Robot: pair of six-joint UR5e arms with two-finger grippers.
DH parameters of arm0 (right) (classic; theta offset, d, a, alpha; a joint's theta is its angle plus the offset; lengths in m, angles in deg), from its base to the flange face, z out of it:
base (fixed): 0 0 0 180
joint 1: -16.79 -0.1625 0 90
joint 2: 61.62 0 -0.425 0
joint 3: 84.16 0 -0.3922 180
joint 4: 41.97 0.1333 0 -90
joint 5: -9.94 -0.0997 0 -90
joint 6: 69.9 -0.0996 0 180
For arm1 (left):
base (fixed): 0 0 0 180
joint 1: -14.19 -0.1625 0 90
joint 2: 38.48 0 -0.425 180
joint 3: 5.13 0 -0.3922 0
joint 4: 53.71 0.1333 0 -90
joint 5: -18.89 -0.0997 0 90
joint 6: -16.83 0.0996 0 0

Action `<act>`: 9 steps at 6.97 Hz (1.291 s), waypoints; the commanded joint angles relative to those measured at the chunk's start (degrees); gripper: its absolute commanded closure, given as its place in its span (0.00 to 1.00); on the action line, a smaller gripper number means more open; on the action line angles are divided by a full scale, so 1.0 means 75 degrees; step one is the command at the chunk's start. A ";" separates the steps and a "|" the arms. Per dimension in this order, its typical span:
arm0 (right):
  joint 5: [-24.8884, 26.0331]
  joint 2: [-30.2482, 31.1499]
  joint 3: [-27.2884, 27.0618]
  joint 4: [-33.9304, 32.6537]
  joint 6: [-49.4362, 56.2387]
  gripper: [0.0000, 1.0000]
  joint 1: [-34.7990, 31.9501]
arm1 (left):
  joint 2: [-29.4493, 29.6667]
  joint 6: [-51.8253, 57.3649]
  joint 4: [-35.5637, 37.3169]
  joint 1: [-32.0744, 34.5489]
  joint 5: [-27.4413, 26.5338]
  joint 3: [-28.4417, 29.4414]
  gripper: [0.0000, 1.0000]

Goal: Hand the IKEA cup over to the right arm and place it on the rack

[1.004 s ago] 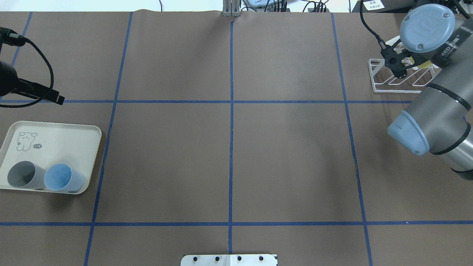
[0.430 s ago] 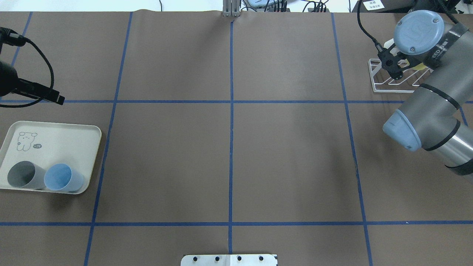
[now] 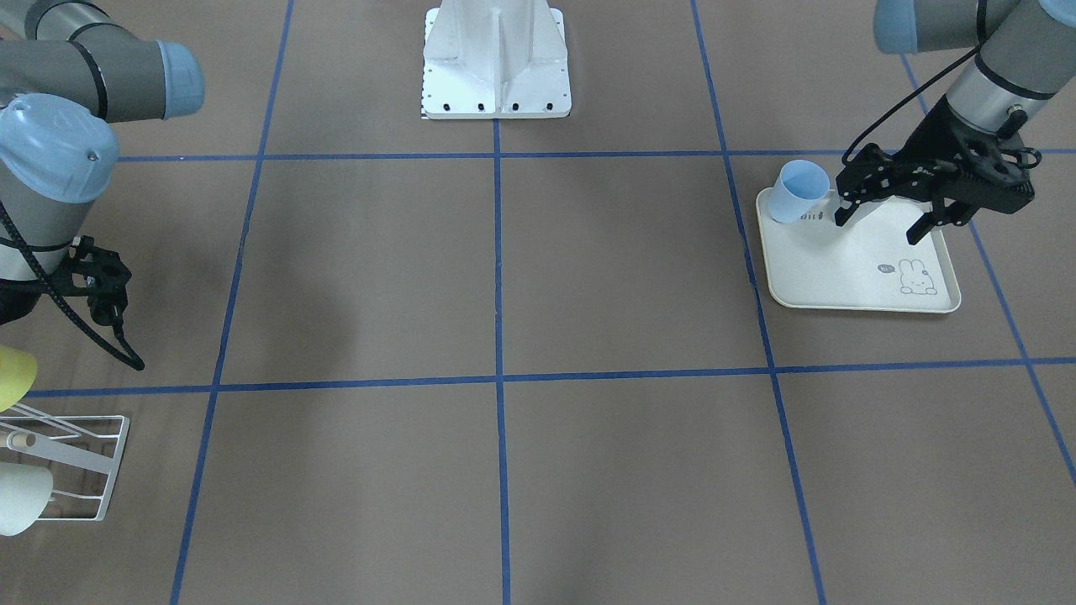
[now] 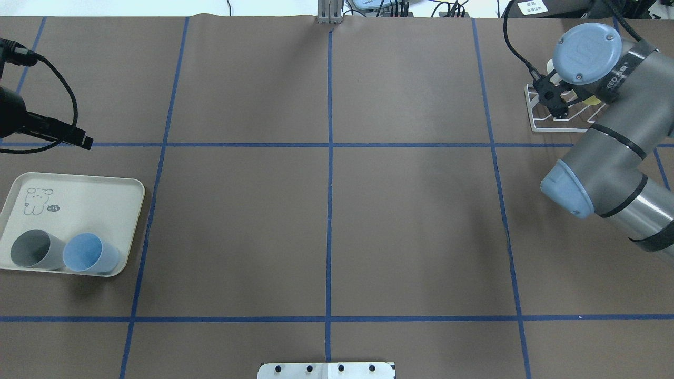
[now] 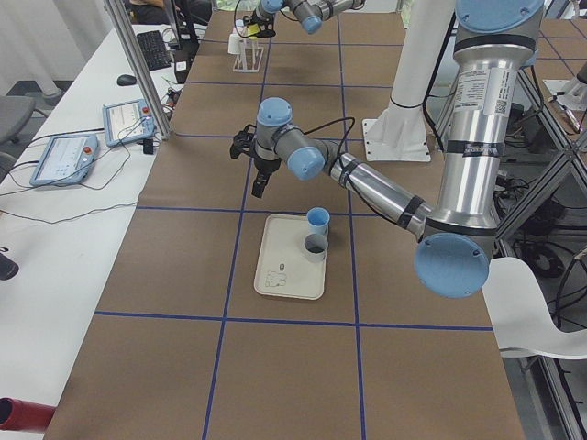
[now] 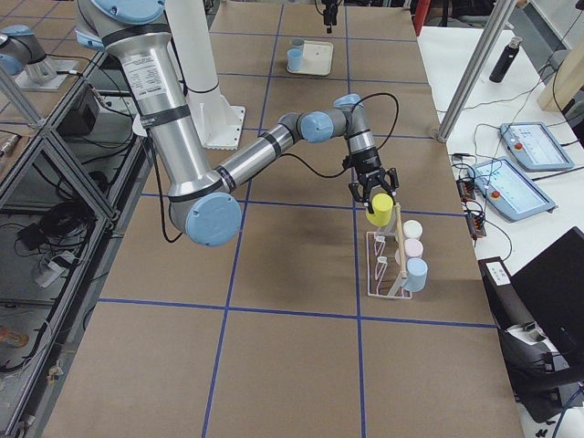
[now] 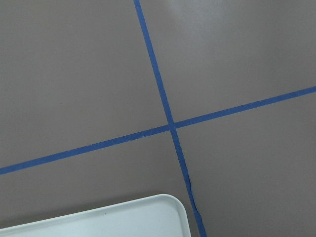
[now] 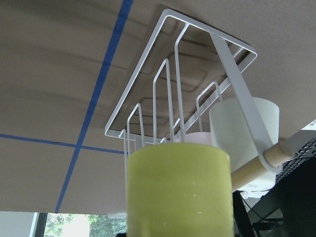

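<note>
- The yellow cup (image 6: 380,212), the task's thing, is held over the rack (image 8: 236,84) and just beside the white cup (image 8: 224,128).
- We see its closed base turned up toward the right wrist camera. We cannot tell whether it sits on a prong.
- Further along the rack from the white cup come a pink cup (image 6: 415,248) and then a pale blue cup (image 6: 417,274), all on the same side of the wooden dowel.
- The right arm (image 4: 611,142) reaches over the rack. Its right claw (image 6: 373,190) holds the yellow cup between its jaws.
- The cream tray (image 4: 105,189) lies well apart from the rack, at the opposite end of the counter (image 4: 410,221).
- On the tray a grey cup (image 4: 32,249) and a sky-blue cup (image 4: 87,252) stand upright, touching or nearly touching, at the edge farthest from the printed rabbit.
- The left claw (image 3: 877,228) hovers far from the rack, in the air near the tray. Its jaws are wide apart and empty.
- The left wrist camera shows only a corner of the tray and crossing blue tape lines on the counter.
</note>
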 commanded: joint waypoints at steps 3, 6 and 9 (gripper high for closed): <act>0.0009 -0.0026 0.0247 0.0309 0.0674 0.01 0.0008 | -0.0011 -0.0001 0.0000 0.0000 0.0003 -0.0047 0.00; -0.0026 -0.0201 0.0120 0.0310 0.0585 0.01 0.0008 | -0.0023 -0.0001 0.0000 0.0011 0.0003 -0.0047 0.00; -0.1732 -0.0215 -0.0827 0.0460 -0.2508 0.01 0.0066 | -0.0419 0.0116 -0.0058 0.0011 -0.0079 -0.0047 0.00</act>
